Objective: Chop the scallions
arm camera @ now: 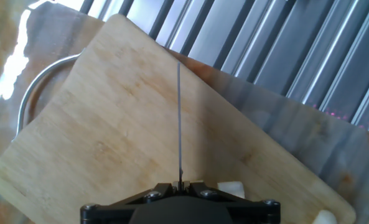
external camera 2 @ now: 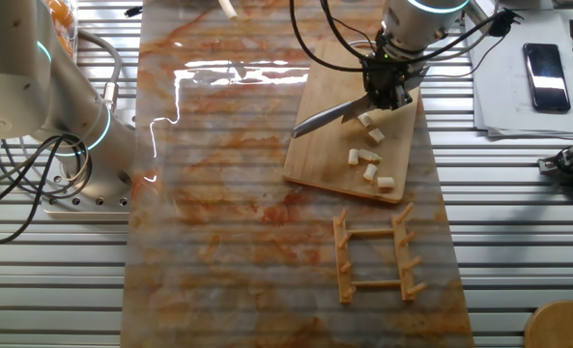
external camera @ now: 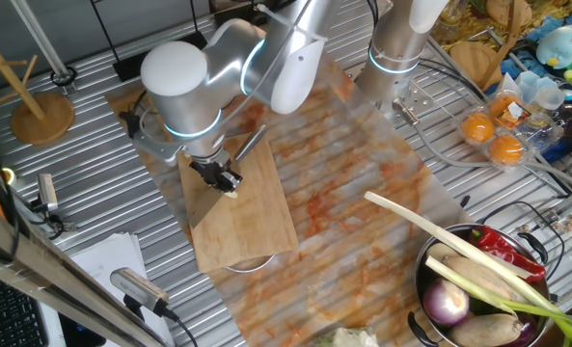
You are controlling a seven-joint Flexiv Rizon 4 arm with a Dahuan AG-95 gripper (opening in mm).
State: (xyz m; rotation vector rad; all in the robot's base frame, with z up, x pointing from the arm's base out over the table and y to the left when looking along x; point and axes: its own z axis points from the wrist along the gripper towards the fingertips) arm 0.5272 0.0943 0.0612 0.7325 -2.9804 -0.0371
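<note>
Knife up, scallions waiting below

The claw [external camera 2: 386,89] sits clamped on the knife [external camera 2: 329,115] above the cutting board [external camera 2: 334,155]; the scallions [external camera 2: 371,155], pale chunks, trail away just beneath it, crossing the blade's line.

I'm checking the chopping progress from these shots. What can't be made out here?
- One fixed view: the arm and hand hide most scallions; the count is unreadable.
- Hand view: only a couple of scallion chunks show, the rest cut off by the frame's lower edge.
- Other fixed view: the hand covers part of the knife blade, so the grip is unclear.
</note>
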